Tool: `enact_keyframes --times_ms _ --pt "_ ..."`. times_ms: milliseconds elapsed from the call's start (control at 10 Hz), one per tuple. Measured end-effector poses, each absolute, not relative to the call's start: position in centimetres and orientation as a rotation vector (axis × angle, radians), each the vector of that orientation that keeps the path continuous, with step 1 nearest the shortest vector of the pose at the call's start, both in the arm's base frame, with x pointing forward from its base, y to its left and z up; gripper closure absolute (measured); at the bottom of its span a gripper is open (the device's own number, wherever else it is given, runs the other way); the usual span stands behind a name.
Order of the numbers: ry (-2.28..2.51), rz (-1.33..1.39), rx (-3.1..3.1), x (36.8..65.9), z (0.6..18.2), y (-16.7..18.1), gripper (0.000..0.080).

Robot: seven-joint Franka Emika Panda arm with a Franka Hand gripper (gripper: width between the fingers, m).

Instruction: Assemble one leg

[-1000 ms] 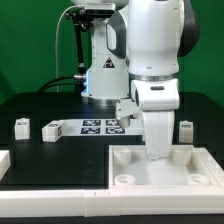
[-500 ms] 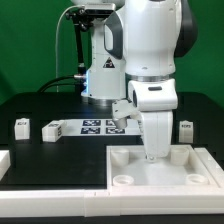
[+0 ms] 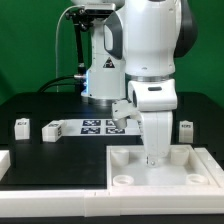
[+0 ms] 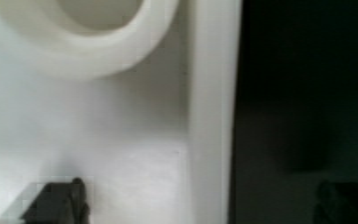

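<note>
Little of the task looks done. The gripper (image 3: 155, 157) hangs low over the far edge of the panel (image 3: 160, 185). In the wrist view its two fingers (image 4: 51, 203) stand spread wide at either side of the picture and pinch nothing. Between them lie only the panel's white face, its edge and the dark table (image 4: 309, 100), with one round hole (image 4: 101, 25) ahead.

No leg is in hand or seated in the panel as far as the pictures show. One leg (image 3: 22, 125) and a second leg (image 3: 51, 129) stand loose on the table at the exterior view's left of the marker board (image 3: 95, 126). A third leg (image 3: 185, 129) stands just beyond the panel at the exterior view's right, near the arm. A fourth is not to be seen.

By my judgement, what is left is fetching a leg, carrying it to a hole and fixing it there
</note>
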State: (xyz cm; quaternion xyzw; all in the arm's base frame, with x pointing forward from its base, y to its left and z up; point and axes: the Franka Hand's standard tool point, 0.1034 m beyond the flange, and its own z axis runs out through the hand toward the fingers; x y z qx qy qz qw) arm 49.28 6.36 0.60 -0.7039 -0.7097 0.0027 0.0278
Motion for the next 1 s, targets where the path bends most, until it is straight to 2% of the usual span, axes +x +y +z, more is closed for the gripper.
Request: enact_keyframes --times_ms 400,800,900,1000 --pt "-2.185 0.008 -2.181 49.2 0.7 6.4 0.0151" --pt "-2.067 0.011 -2.337 46.5 4.5 7.1 0.0151" --pt "-2.06 0.011 -2.356 46.5 5.6 7.4 0.0151" --pt "-2.034 0.004 -2.381 46.6 5.6 7.4 0.0151"
